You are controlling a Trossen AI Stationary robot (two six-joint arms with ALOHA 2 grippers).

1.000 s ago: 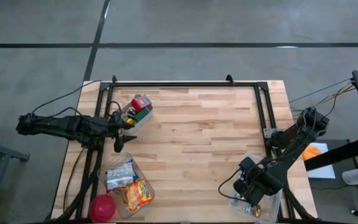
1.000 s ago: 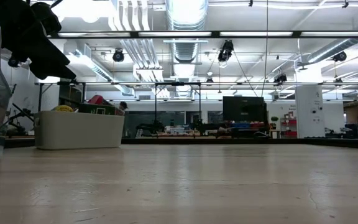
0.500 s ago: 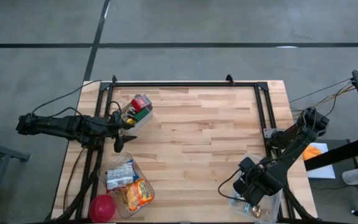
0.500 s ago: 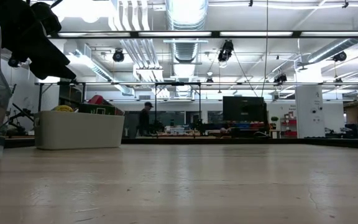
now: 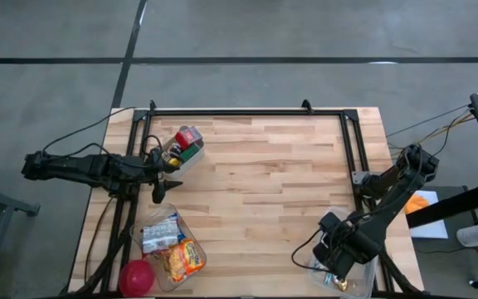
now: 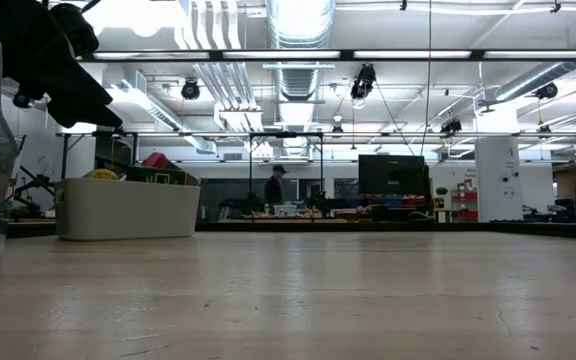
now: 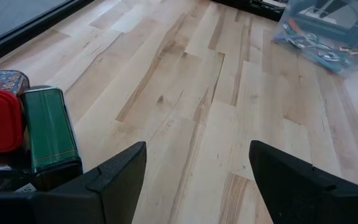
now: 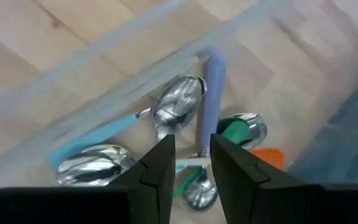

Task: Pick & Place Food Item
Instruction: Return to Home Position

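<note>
Spoons (image 8: pixel 179 109): lay heaped in the clear tub (image 8: pixel 104 74) by a right-hand corner of the counter (image 5: pixel 272 183), silver bowls among teal, green and orange parts.
Right end effector (image 8: pixel 192 146): hung directly over that heap, fingers set to a narrow gap, nothing between them.
Key relation: spoons lay straight below the right end effector, inside the tub walls; lilac handle (image 8: pixel 209 99) ran along the gap, crosswise to the closing direction.
Nearer arm: right by far; left well apart, across the counter.
Left end effector (image 7: pixel 197 149): spread wide and empty, poised just beside the white bin (image 6: pixel 128 208), with a green tin (image 7: pixel 48 127) close by one finger.
Step in hand: judged a lining-up to grasp a spoon, with the pick still pending; spoons already lay in the tub.
Next move: likely called for a grip on a spoon, then a straight lift clear of the tub wall before any sideways swing.
Risk: rim possibly clipped on the way up, tub nudged toward the counter edge.
</note>
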